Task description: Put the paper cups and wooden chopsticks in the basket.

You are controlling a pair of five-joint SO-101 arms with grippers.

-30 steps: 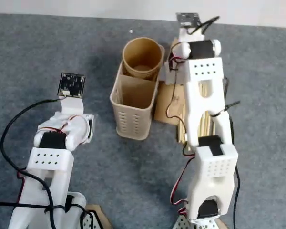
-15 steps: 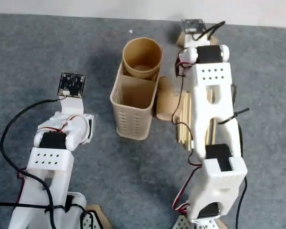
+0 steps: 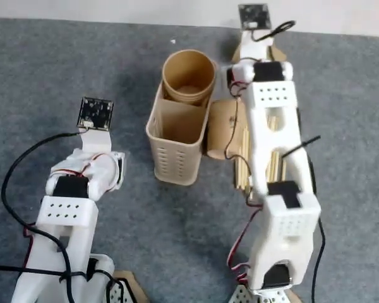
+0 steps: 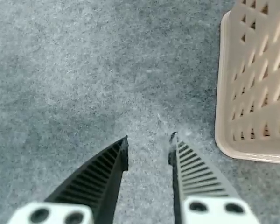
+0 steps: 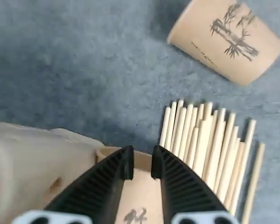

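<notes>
Most chopsticks (image 3: 241,172) beneath right arm (image 3: 275,126)

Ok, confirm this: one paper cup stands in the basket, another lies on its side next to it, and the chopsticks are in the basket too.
Wrong on the chopsticks: they lie on the mat outside the basket, as the right wrist view shows. The standing cup and the cup on its side are as you say.

Beige basket (image 4: 252,93), tan cup (image 5: 226,39) with dark bamboo print, pale chopsticks (image 5: 200,135), grey carpet (image 4: 84,70)
</notes>
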